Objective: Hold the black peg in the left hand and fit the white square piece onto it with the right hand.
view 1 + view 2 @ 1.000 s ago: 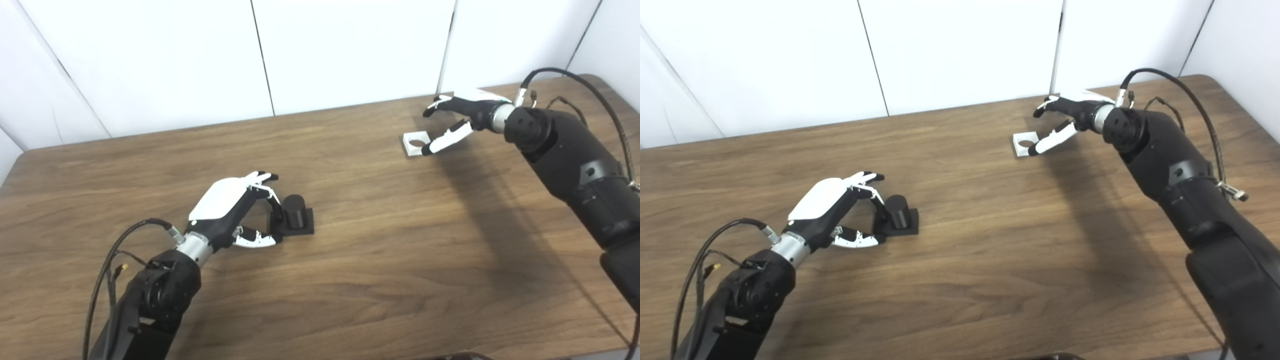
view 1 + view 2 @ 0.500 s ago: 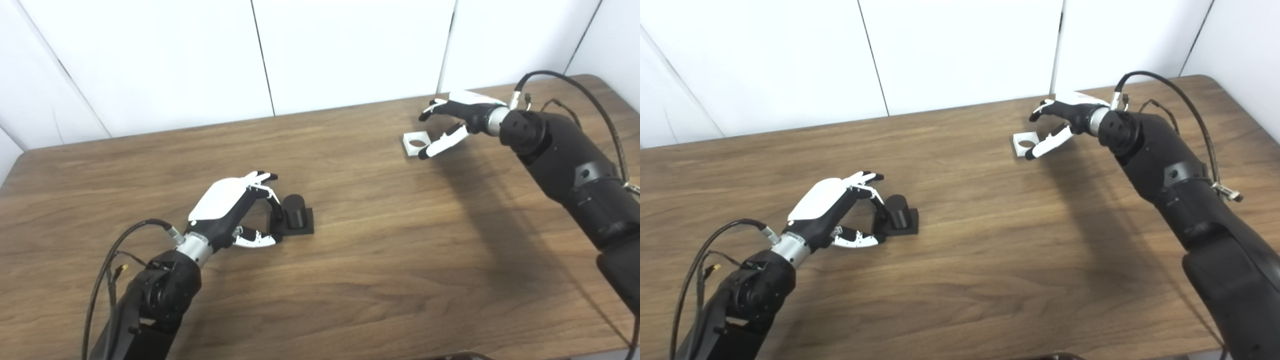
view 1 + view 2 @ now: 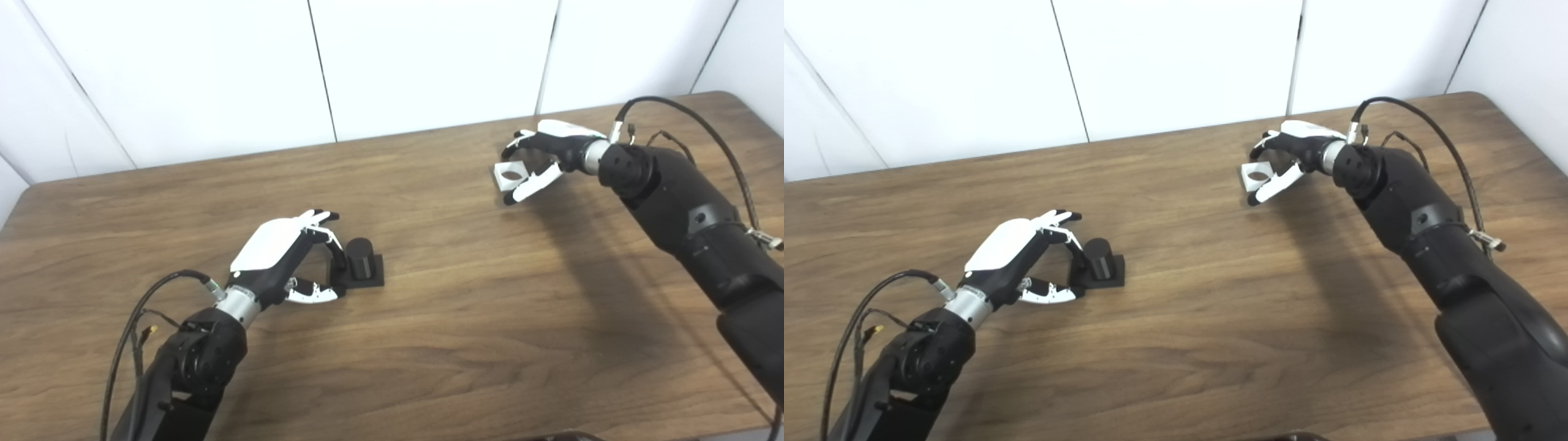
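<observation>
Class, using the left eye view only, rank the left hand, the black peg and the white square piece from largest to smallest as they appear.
1. left hand
2. black peg, base included
3. white square piece, though it lies farther from the camera, so its true size is unsure.

wooden table (image 3: 465, 343), white panelled wall (image 3: 429, 55)

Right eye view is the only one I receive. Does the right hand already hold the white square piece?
Observer: The left eye view shows the white square piece between the fingers and the thumb of the right hand, but I cannot confirm a firm grip.
Operator: My picture is cut at the left side. What is there?
Observer: The table ends there. Its far left corner shows in the left eye view, well to the left of the left hand, which is at the black peg.
</observation>
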Motion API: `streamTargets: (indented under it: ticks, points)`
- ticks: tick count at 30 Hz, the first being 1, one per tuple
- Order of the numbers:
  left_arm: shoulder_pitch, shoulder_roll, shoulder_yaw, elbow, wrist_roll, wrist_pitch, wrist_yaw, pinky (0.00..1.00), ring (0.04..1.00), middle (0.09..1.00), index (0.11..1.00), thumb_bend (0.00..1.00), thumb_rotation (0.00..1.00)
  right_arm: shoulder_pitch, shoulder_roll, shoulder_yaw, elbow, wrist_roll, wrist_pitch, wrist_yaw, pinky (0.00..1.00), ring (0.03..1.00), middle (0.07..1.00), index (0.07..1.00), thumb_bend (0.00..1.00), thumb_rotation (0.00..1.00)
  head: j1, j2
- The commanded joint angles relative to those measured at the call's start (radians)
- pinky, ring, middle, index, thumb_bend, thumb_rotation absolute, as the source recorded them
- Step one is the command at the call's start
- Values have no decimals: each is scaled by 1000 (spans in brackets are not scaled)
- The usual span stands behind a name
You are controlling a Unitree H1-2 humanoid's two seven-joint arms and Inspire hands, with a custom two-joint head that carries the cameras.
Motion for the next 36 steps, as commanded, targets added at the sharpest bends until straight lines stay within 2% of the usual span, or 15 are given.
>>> streamTargets:
  ticks: [1,4,9,29,36]
  points:
    - [12,21,-7,21,28,42,-30,945,970,931,496,520,81,-37,-5,-11,-18,0,-21,-33,1000,1000,994,834,847,420,1,2]
    - [10,22,-10,26,30,36,-24,932,966,928,496,520,81,-33,-2,-9,-16,-5,-33,-58,1000,1000,984,817,825,402,2,3]
    - [11,22,-11,23,29,43,-25,934,967,929,496,519,83,-34,3,-6,8,-14,-62,-107,1000,976,946,721,750,316,3,4]
    - [16,37,-2,16,18,37,-20,919,964,925,496,519,84,-31,-23,-21,39,-8,-106,-138,989,950,918,701,753,262,-1,11]
    - [20,41,-1,12,16,35,-21,916,963,926,496,519,84,-23,-17,-35,43,3,-118,-170,968,927,891,646,709,172,1,13]
